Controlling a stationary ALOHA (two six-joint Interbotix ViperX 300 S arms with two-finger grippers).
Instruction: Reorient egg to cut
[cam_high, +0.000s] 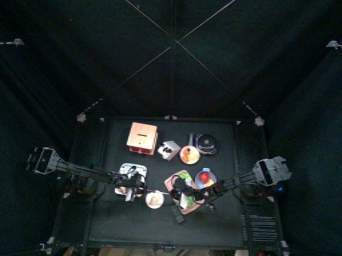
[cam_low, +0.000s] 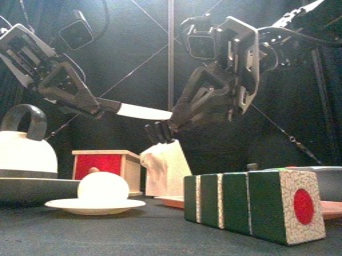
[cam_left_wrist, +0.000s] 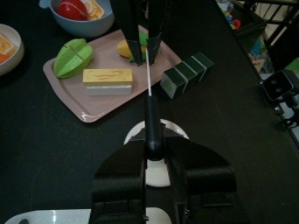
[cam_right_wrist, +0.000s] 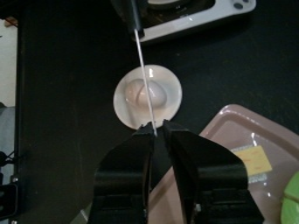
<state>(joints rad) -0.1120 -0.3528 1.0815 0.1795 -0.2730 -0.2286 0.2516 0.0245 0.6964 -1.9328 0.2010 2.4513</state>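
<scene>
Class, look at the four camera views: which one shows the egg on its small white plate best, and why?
The right wrist view: it looks straight down on the egg, whole on its plate, crossed only by the thin knife. The front view shows it side-on; the top view shows it tiny; the left wrist view hides it behind the tool.

Robot lab pen: black curtains (cam_high: 80, 60), small black table (cam_high: 147, 228), toy food.

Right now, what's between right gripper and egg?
Only the knife blade, crossing over the egg in the right wrist view; front view shows open air beneath it.
</scene>
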